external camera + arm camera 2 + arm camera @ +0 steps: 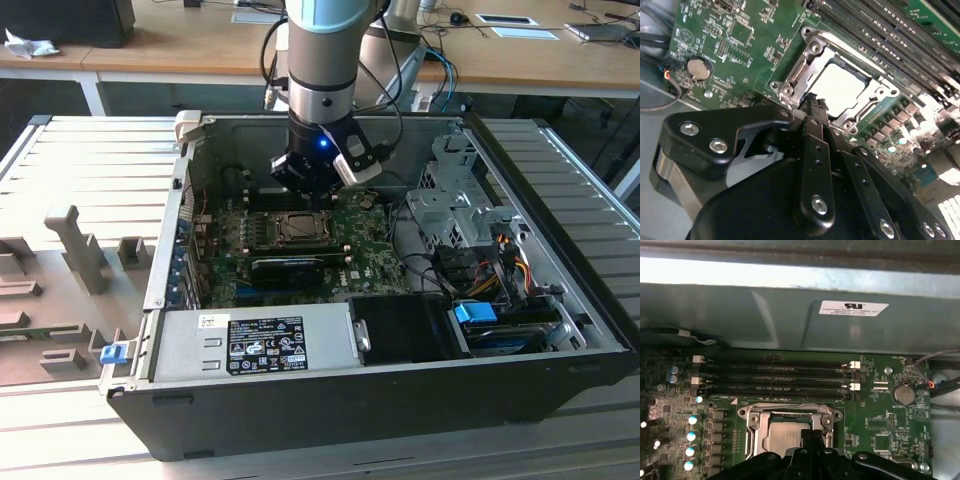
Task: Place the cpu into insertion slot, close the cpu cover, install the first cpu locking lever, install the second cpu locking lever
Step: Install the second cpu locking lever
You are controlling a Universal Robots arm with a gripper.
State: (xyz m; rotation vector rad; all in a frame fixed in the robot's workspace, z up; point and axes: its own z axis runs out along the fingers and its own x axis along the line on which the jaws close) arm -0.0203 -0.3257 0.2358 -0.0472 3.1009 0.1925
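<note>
The fingers (812,107) are pressed together with nothing between them, their tip poised just above the near rim of the insertion slot (840,87). The cpu (837,90) already lies flat inside it, directly beyond the tip, framed by the cpu cover (807,55), mid-motherboard (300,250) inside the computer case (400,380).
</note>
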